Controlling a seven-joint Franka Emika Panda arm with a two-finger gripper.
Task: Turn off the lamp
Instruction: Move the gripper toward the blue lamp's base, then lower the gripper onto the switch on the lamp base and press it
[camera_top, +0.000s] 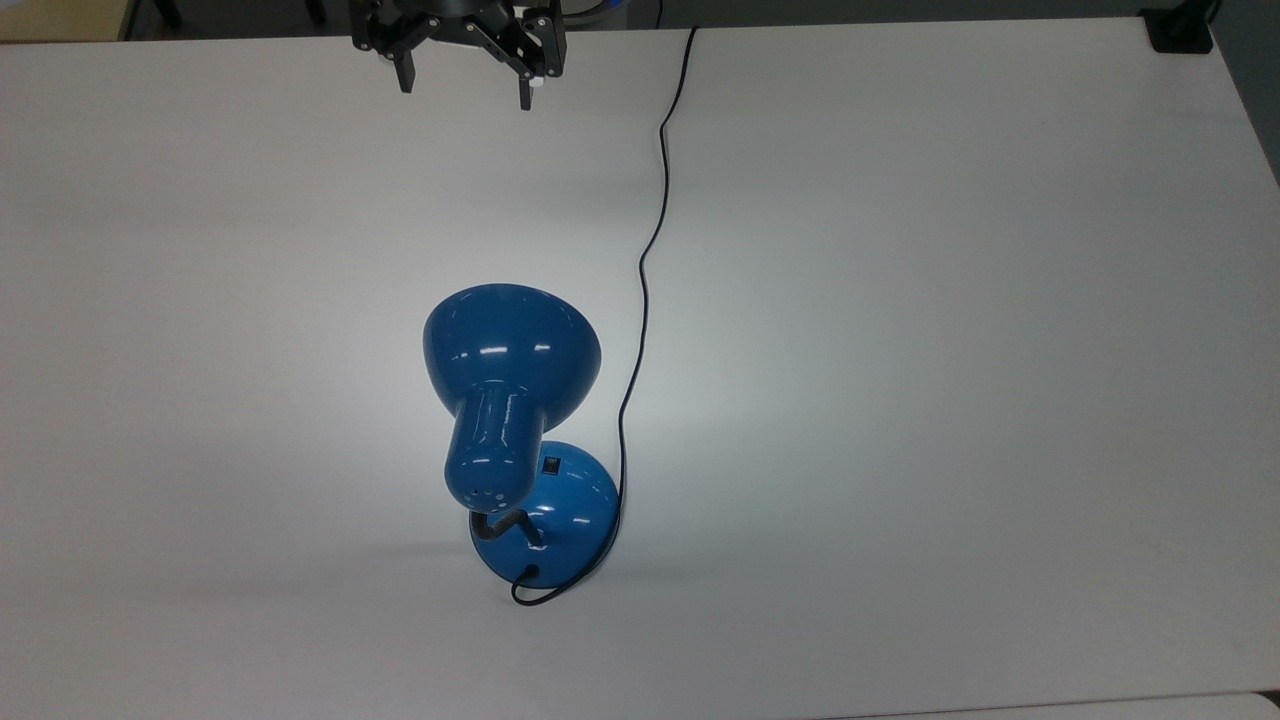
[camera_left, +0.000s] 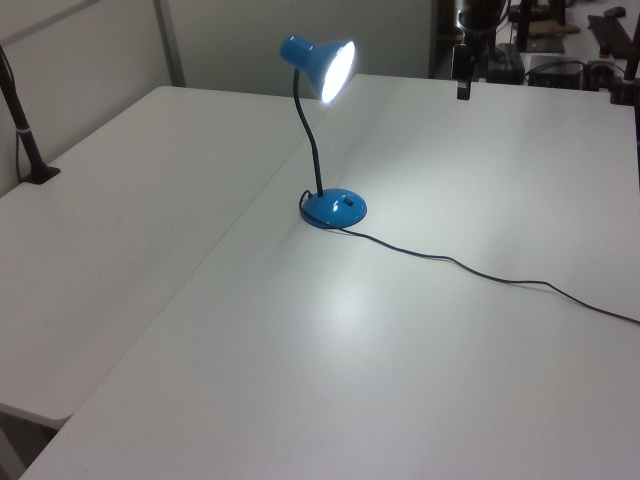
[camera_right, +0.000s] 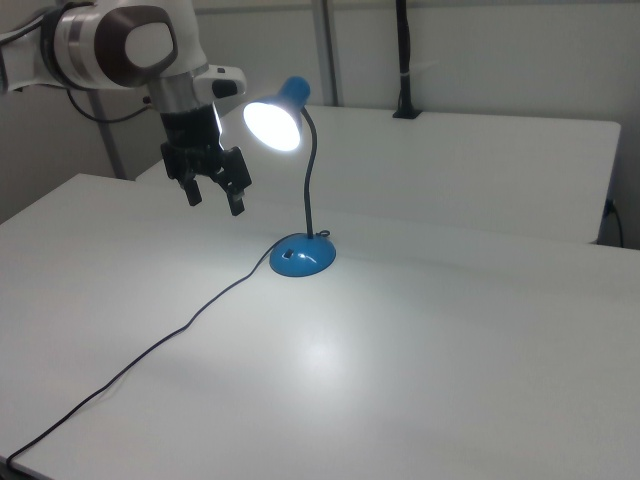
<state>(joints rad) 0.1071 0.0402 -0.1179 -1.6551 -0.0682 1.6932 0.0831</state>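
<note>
White tabletop (camera_top: 950, 350) carries everything, bare but for the lamp and its lead. Nearest in the top view stands the glossy blue metal desk lamp (camera_top: 515, 400), lit, its small black switch (camera_top: 549, 465) on the round domed base (camera_top: 565, 510) partly roofed by the bell shade (camera_top: 510, 345). A descending finger could clip that shade or the bent neck and tip the lamp, or snag the thin black cord (camera_top: 645, 270) running alongside. Farthest, at the table's far edge, hangs the black two-finger gripper (camera_top: 462, 85), fingers spread and empty, well apart from the lamp.
</note>
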